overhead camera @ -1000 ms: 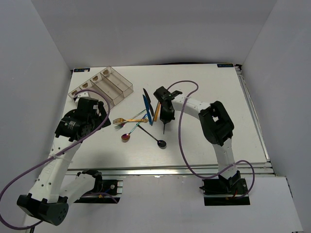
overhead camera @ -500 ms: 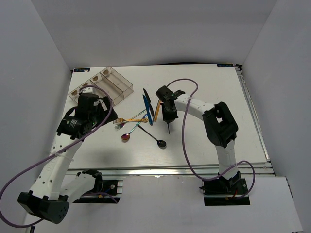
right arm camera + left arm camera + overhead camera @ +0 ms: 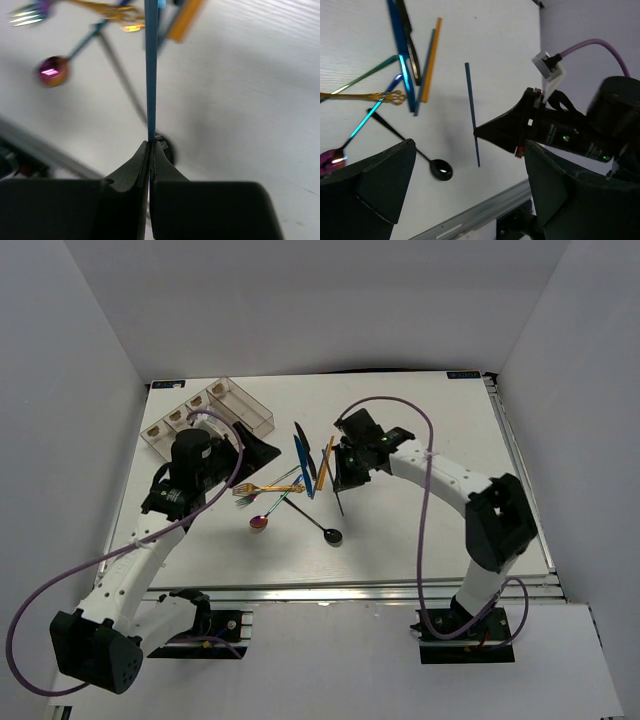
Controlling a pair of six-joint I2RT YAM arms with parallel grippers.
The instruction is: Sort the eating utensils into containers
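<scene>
Pinching 1 dark-blue chopstick (image 3: 150, 75), the right gripper (image 3: 150, 145) holds it with its long axis crosswise to the fingertips; the left gripper (image 3: 469, 186) gapes wide.

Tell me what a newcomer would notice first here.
The right gripper, shut on one dark chopstick just right of the table's middle, draws the eye first. To its left lies a tangle of cutlery: gold fork, blue knife, iridescent spoon, black spoon. The left gripper hangs open between that pile and the clear organiser tray at the far left corner.
</scene>
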